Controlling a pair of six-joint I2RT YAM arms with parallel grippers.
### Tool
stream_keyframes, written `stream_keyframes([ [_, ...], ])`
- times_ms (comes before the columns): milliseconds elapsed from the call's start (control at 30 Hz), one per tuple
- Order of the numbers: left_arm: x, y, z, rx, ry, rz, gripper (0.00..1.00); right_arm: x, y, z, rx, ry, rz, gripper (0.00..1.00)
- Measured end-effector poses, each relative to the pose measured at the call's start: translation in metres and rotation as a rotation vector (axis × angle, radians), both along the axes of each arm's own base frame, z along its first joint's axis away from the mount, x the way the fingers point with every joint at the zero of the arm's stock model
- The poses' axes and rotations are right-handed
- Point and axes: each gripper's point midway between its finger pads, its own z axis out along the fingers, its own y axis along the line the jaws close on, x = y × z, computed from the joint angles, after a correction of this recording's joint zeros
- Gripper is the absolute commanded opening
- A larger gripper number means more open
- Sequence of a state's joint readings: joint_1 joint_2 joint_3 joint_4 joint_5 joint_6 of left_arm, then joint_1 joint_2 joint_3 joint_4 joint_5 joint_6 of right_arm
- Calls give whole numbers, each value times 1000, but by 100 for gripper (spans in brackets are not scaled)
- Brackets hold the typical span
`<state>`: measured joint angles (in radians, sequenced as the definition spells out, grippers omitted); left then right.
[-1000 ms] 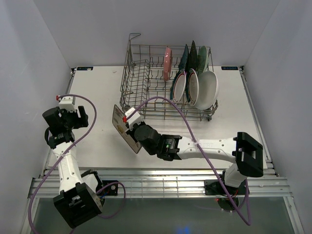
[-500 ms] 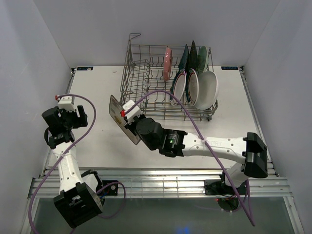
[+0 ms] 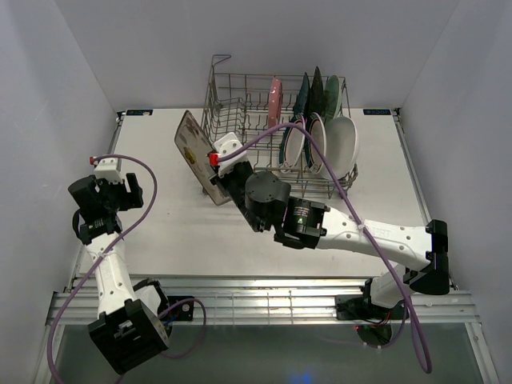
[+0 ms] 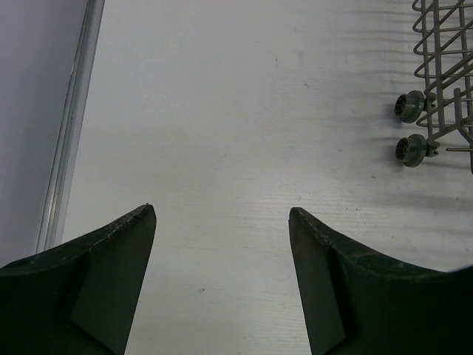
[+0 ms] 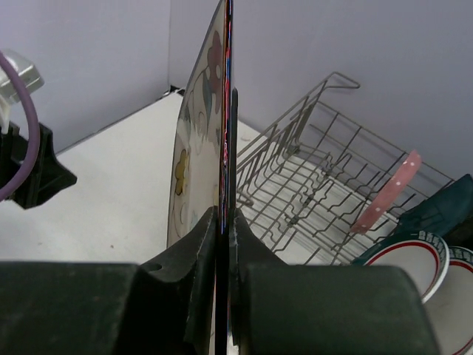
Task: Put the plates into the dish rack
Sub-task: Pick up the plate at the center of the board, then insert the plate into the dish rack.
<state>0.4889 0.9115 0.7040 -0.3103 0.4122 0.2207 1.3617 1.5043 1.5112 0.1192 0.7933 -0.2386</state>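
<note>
The cream floral square plate is off the desk, left of centre in the overhead view, just beside the left wall of the dish rack. The right tool is clamped tight on its lower edge. The right wrist view shows the plate edge-on and upright, with one finger on each face where the right tool pinches it. Holding it on edge seems meant to match the upright tines, so it can slide down between two of them rather than lie flat.

Toward the upper right of the overhead view, the rack's right half is already filled with plates standing on edge. Among them are a pink dotted plate, a green-rimmed white plate and a plain white plate. The tines in the rack's left half hold nothing, and the carried plate is nearest to them, so that is likely where it goes. The step in hand looks like getting it over the tall side wall, where a corner could catch on the wire.

The left tool is wide open with nothing between its fingers. It hangs over bare desk at the left of the frame, well apart from the rack, probably parked out of the other arm's way.
</note>
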Motion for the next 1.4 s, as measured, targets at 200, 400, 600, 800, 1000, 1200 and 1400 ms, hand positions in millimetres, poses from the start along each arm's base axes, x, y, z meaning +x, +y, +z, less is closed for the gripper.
stream_keyframes([
  [200, 0, 0, 0, -1, 0, 0, 83, 11, -20, 35, 39, -72, -106, 8],
  [400, 0, -1, 0, -3, -1, -5, 83, 23, -50, 76, 83, -127, -237, 8],
  [600, 1, -3, 0, -8, -2, -15, 83, 36, -79, 97, 111, -153, -349, 8],
  [800, 1, -4, 0, -9, -4, -20, 83, 61, -106, 96, 79, -157, -465, 8],
  [1000, 1, -3, 1, -7, -7, -20, 83, 98, -141, 89, 61, -148, -619, 8],
  [1200, 1, -3, 1, -6, -7, -21, 83, 131, -150, 67, 15, -117, -691, 8],
  [1400, 1, -4, -1, -7, -5, -24, 83, 159, -144, 40, -27, -69, -680, 8],
])
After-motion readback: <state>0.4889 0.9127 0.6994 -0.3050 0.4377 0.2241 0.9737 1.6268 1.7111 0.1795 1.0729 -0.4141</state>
